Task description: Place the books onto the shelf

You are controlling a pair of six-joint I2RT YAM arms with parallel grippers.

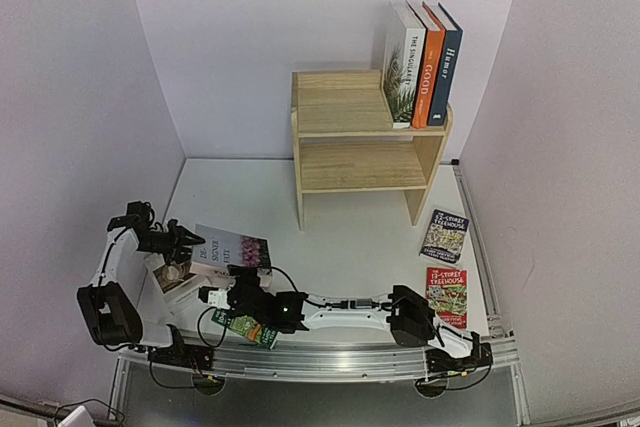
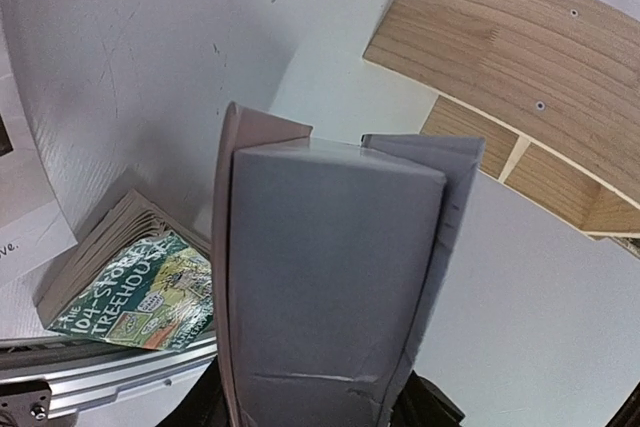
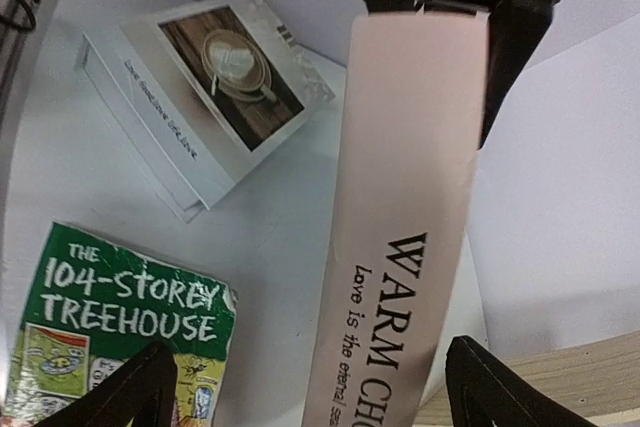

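Note:
My left gripper (image 1: 185, 242) is shut on a book with a pink spine and a flowered cover (image 1: 235, 250), holding it above the table's front left. In the left wrist view its grey page edge (image 2: 330, 277) fills the space between the jaws. In the right wrist view the pink spine (image 3: 410, 197) reads "WARM CHO". It runs between the fingers (image 3: 140, 387) of my right gripper (image 3: 310, 382), which stands wide open with gaps on both sides. The wooden shelf (image 1: 360, 137) stands at the back. A white palm-leaf book (image 1: 403, 67), an orange book (image 1: 427, 62) and a dark blue book (image 1: 447, 62) stand upright on its top.
A green Treehouse paperback (image 1: 245, 327) lies by the front rail under my right gripper (image 1: 235, 297). A white book with a coffee-cup cover (image 1: 172, 272) lies at the left. Two more Treehouse paperbacks (image 1: 444, 235) (image 1: 446, 294) lie at the right. White walls close in three sides.

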